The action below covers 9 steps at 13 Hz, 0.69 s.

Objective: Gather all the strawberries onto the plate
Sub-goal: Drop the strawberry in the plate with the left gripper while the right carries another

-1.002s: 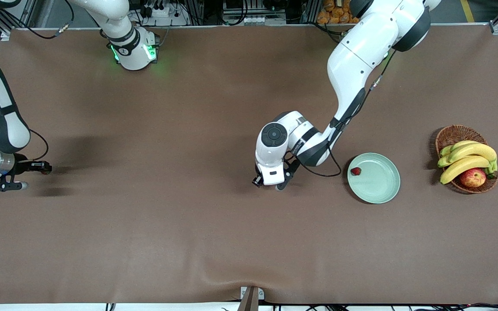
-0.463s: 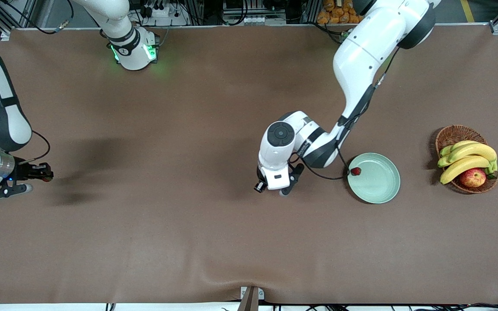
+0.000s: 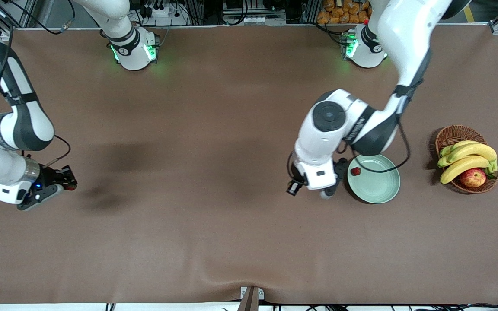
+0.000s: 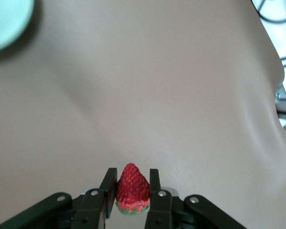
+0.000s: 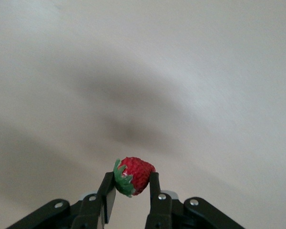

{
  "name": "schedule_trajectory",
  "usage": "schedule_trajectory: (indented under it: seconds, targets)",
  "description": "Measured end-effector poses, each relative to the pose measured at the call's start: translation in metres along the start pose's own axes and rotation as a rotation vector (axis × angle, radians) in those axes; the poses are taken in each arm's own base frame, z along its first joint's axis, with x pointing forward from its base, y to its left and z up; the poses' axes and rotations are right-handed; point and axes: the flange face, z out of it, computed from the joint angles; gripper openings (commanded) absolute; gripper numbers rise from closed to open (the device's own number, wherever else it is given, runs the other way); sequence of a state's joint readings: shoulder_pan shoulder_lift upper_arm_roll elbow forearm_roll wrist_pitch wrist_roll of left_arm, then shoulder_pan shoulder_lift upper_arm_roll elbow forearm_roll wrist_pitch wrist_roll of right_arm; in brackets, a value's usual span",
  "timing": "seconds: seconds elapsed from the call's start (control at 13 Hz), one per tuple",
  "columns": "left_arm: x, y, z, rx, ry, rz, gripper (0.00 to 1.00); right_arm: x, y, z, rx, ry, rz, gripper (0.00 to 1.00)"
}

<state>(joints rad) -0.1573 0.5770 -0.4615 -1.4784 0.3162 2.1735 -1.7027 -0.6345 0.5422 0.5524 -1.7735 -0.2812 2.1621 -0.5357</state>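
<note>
My left gripper is shut on a red strawberry, tip outward and green cap toward the palm. It hangs over the brown table just beside the pale green plate, on the side toward the right arm's end. Another strawberry lies in the plate near its rim. A corner of the plate shows in the left wrist view. My right gripper is shut on a third strawberry, in the air over the table at the right arm's end.
A brown wicker basket with bananas and an apple stands at the left arm's end, next to the plate. The two robot bases stand along the table's back edge.
My left gripper has shut on the strawberry, risen and swung toward the plate. The right arm has carried its strawberry a little toward the table's middle.
</note>
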Motion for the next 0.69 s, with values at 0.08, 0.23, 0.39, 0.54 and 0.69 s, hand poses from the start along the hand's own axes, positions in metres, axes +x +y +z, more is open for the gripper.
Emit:
schedule_trajectory:
  seconds: [0.08,0.23,0.39,0.54,0.69]
  targets:
    - [0.023,-0.013,-0.009,0.029,-0.01,0.023,0.0,0.016,-0.019,-0.001,0.001,0.005,-0.038,0.0]
    - [0.079,-0.048,-0.013,0.121,-0.029,0.074,0.0,0.052,-0.068,-0.004,0.003,0.013,-0.132,0.0]
    - [0.139,-0.092,0.01,0.221,-0.058,0.129,0.0,0.094,-0.132,-0.011,-0.001,0.036,-0.247,0.0]
    - [0.185,-0.136,0.045,0.293,-0.103,0.157,0.0,0.136,-0.207,-0.025,-0.018,0.066,-0.372,0.0]
    - [0.207,-0.164,0.072,0.311,-0.138,0.162,0.0,0.166,-0.285,-0.03,-0.022,0.085,-0.482,0.0]
